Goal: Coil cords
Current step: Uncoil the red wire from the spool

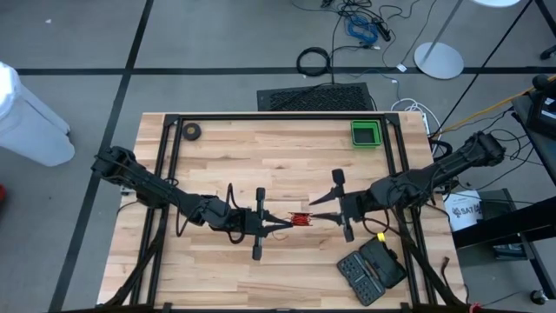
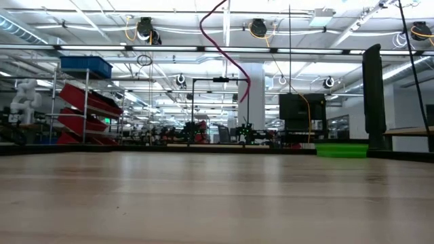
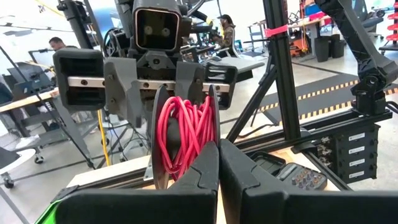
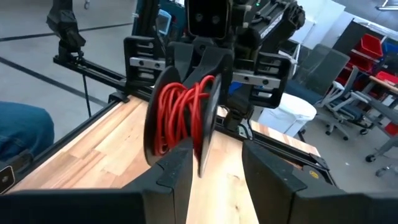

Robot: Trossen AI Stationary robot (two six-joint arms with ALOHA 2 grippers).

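Red cord [image 3: 183, 134] sat wound on reel [image 4: 155, 121], held mid-air between both arms.
Left pincer [image 3: 219, 163] pressed together on reel; right pincer [image 4: 214, 163] part open beside it — should close squarely before left lets go.

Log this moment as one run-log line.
left tool: shut, meeting black round reel of thin red cord | right tool: part open beside reel | reel above wooden table

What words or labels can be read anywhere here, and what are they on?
"SAT": partial black letters on the white bucket beside the table's right edge; the rest is hidden.
White labels on the black boxes in the left wrist view: too small to read.
Nothing readable on the red cord's reel or the green bin.
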